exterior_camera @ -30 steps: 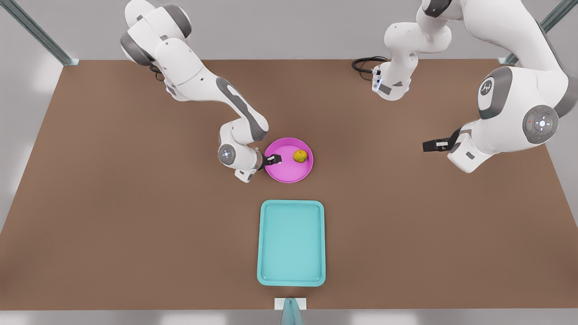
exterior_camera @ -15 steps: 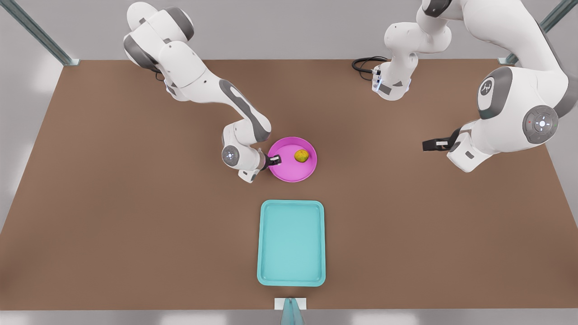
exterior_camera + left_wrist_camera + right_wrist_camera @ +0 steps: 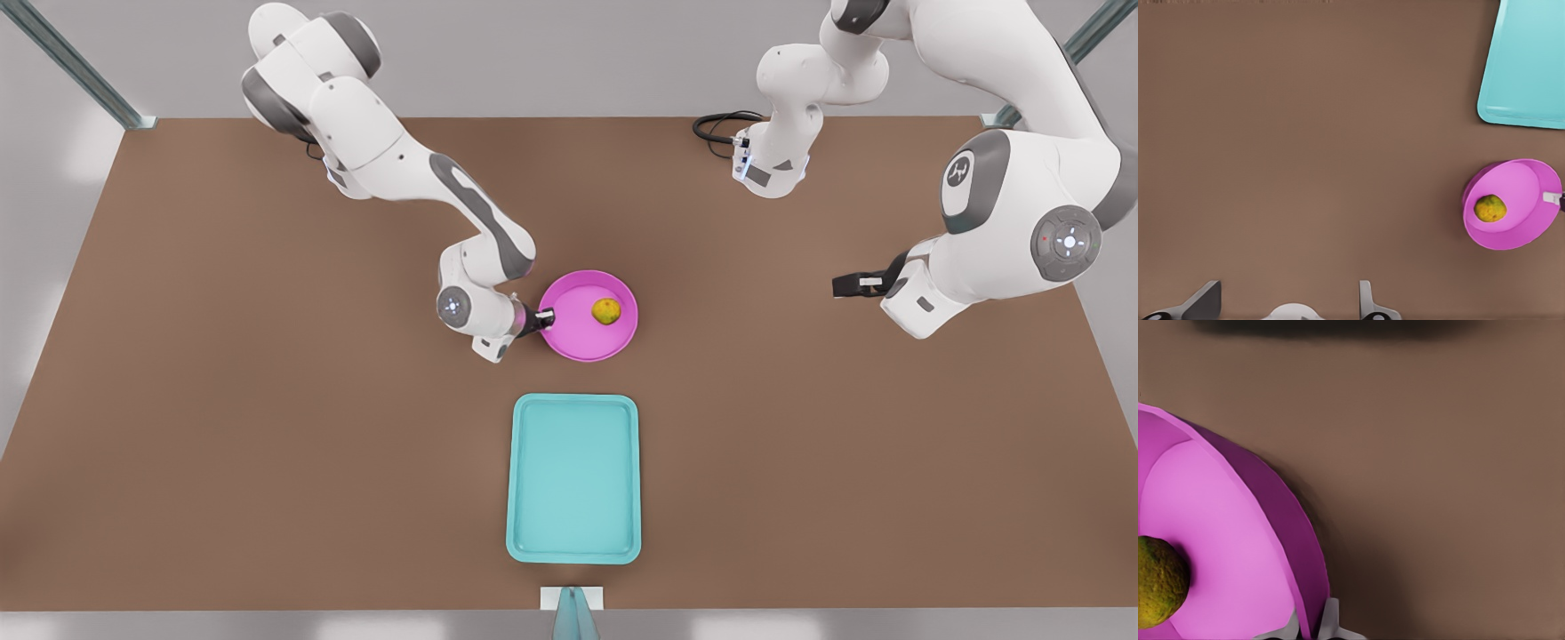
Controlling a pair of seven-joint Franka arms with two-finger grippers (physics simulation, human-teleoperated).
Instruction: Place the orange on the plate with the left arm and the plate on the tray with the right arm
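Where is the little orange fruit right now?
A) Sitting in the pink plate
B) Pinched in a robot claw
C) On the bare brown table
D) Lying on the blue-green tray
A: the orange lies inside the plate, whose rim the right gripper grips; the tray holds nothing.

Magenta-pink plate (image 3: pixel 573 342); yellow-orange fruit (image 3: pixel 606 310) mottled green, at its three o'clock side. Teal tray (image 3: pixel 524 480). Brown table (image 3: pixel 267 427). White-and-grey arms, black grippers.

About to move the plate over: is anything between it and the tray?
Nothing visible. The right gripper is shut on the plate rim, the orange on it, and only bare table lies before the tray. The left gripper waits aside, open.
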